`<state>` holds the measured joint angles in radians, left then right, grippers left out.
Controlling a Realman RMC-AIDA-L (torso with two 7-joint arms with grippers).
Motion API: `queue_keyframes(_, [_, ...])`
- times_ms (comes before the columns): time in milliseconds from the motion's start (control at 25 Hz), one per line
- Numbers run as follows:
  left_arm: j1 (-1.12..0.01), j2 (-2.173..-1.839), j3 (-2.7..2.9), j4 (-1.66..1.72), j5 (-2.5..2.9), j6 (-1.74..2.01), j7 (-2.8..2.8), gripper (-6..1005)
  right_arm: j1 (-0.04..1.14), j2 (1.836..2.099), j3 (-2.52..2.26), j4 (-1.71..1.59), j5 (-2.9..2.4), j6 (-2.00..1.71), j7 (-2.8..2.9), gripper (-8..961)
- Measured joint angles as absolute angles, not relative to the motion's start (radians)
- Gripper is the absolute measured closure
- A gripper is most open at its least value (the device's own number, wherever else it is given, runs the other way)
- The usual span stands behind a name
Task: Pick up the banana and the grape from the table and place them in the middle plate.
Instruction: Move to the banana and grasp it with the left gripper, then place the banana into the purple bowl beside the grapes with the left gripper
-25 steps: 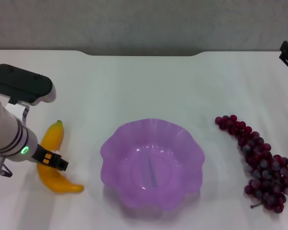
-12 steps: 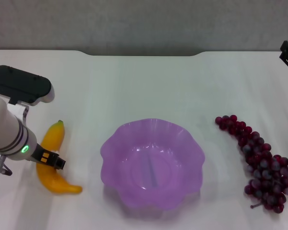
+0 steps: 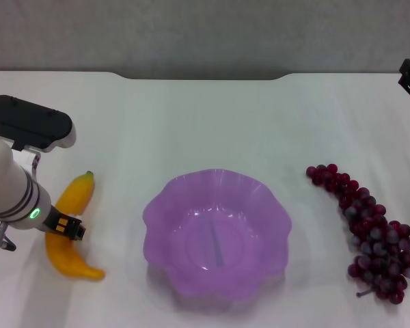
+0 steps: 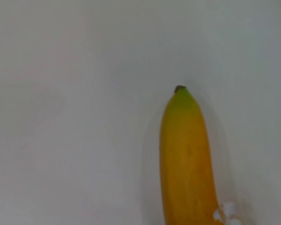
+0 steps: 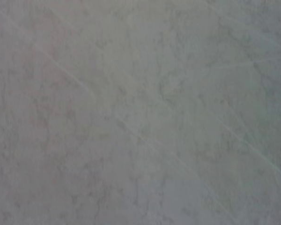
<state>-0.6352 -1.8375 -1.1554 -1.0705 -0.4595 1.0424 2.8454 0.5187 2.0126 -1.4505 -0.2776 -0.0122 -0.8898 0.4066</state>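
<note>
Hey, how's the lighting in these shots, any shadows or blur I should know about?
Head view: even, soft light; only faint shadows under the middle plate and banana on the table. Left wrist view: the banana's close end looks soft. Right wrist view: only a dim, grey mottled surface.

One banana (image 3: 71, 225), one grape (image 3: 367, 229) bunch made of many small berries, and one middle plate (image 3: 216, 234) sit on one table (image 3: 205, 123). Two robot arms are in view.
</note>
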Motion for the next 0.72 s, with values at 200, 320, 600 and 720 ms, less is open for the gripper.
queue_keyframes(200, [-0.635,-1.851,-1.156,-1.070,-0.416,1.044,2.845,324,0.518,2.013,-1.450,-0.278,-0.012,-0.891,0.407,76])
queue_keyframes(320, [-0.635,-1.863,-1.158,-1.068,-0.389,1.046,2.844,391,0.518,2.014,-1.450,-0.278,-0.012,-0.891,0.407,76])
queue_keyframes(600, [-0.599,-1.874,-1.190,-1.088,-0.348,1.000,2.843,437,0.509,2.014,-1.448,-0.278,-0.012,-0.891,0.407,76])
queue_keyframes(720, [-0.558,-1.878,-1.210,-1.143,-0.309,0.960,2.843,439,0.508,2.014,-1.445,-0.278,-0.012,-0.891,0.408,76])
